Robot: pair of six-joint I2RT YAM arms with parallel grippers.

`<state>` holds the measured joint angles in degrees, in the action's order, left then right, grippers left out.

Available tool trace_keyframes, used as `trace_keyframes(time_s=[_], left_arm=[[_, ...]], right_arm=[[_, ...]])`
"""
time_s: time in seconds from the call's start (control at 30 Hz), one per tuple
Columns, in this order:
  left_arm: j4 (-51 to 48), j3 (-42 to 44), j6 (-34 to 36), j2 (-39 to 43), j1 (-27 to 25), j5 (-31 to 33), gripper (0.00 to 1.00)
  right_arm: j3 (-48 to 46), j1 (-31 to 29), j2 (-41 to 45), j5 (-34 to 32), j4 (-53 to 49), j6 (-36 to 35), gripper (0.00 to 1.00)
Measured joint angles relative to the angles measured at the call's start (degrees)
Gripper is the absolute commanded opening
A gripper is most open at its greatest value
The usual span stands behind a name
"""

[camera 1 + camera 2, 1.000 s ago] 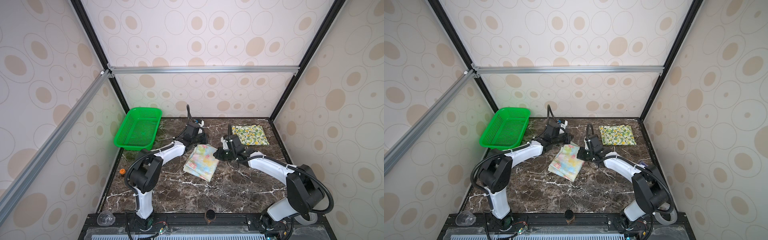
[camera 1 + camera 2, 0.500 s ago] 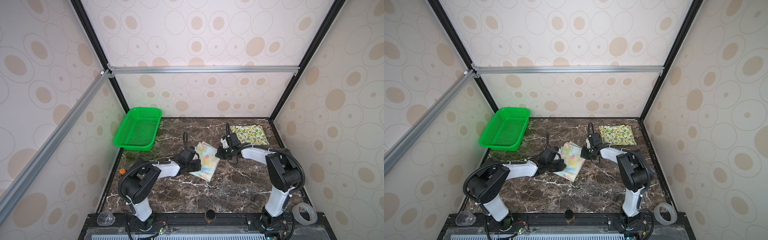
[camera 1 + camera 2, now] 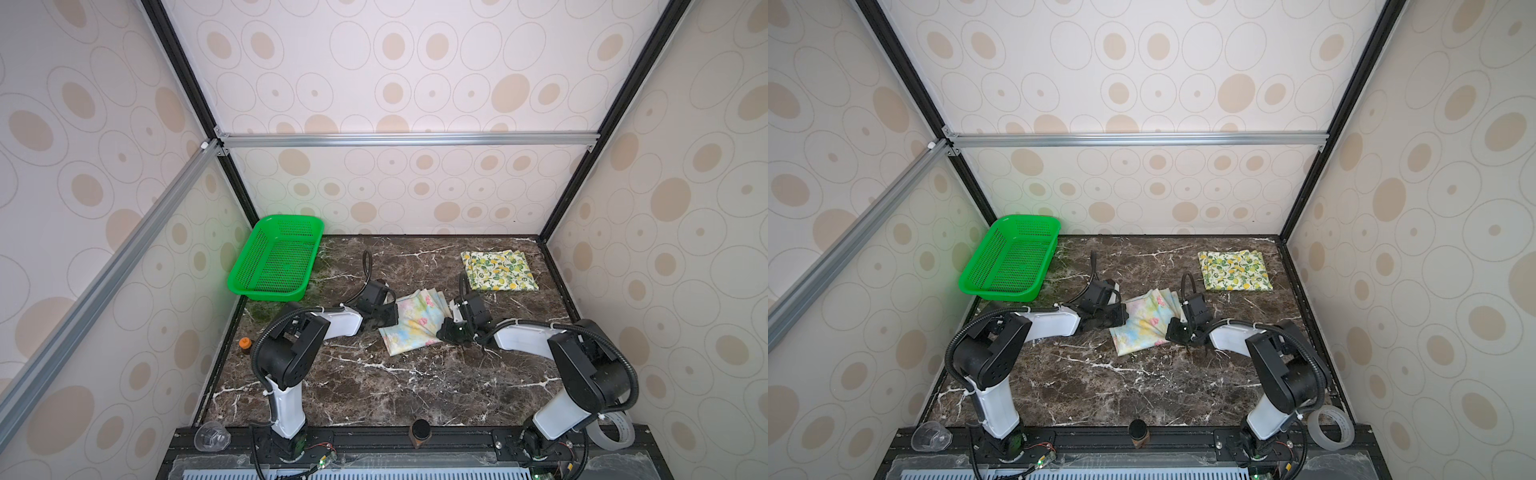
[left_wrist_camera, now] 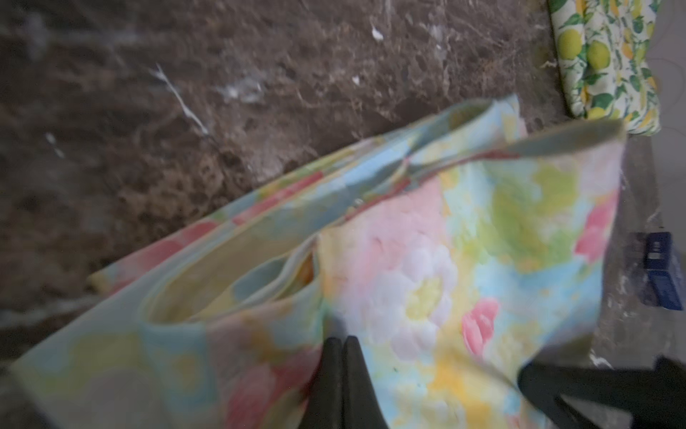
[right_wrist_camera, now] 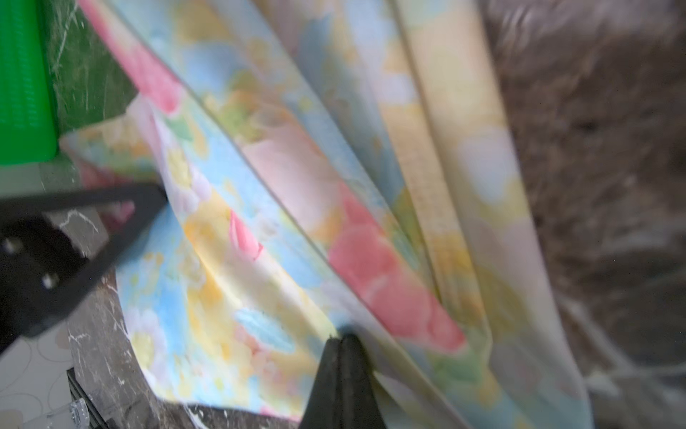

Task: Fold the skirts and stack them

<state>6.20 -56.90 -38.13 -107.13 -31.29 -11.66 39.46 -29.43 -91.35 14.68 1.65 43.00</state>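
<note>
Marble tabletop (image 3: 395, 386), floral skirt (image 3: 415, 324), spotted walls (image 3: 415, 62), alu crossbar (image 3: 407, 139)

Left pincer (image 4: 341, 340) pinched closed, right pincer (image 5: 339, 338) likewise (tips pointing inward), both held low

Two skirts: a lemon skirt (image 3: 500, 270) at the table's (image 3: 374, 395) far right corner, a floral skirt (image 3: 415, 322) mid-table. One basket (image 3: 276, 257), far left corner. Two arms: left arm (image 3: 338, 322), right arm (image 3: 519, 338). One tape roll (image 3: 1315, 430), one cup (image 3: 212, 436) and one small bottle (image 3: 244, 345), all beside the table's edges.
</note>
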Motion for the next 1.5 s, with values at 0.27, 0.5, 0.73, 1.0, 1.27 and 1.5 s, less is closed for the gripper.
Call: trace_keyframes(time_s=[0.27,0.5,0.73,1.0,1.27,1.5], left_arm=[[-4.61,-4.11,5.03,0.07,0.37,4.39,0.0],[-9.55,-10.43,7.21,2.69,-3.98,6.1,0.0],[-9.44,-12.83,7.23,2.19,-8.26,3.82,0.0],[-9.66,-15.91,7.43,-4.28,-9.64,0.74,0.0],[-9.68,-17.64,7.41,-9.7,-10.54,-3.02,0.0],[-9.64,-18.05,7.3,-10.99,-10.88,-4.22,0.0]], right_arm=[[-1.73,-5.73,10.73,-4.35,-5.53,4.81,0.0],[7.45,0.04,8.68,-3.23,-6.71,-0.09,0.0],[7.98,5.51,-2.16,0.44,-3.89,-1.33,0.0],[5.09,9.2,4.46,3.3,-5.95,-3.41,0.66],[3.37,14.84,8.0,8.55,-7.21,-6.34,0.83],[1.55,15.52,2.08,12.41,-5.88,-7.1,0.81]])
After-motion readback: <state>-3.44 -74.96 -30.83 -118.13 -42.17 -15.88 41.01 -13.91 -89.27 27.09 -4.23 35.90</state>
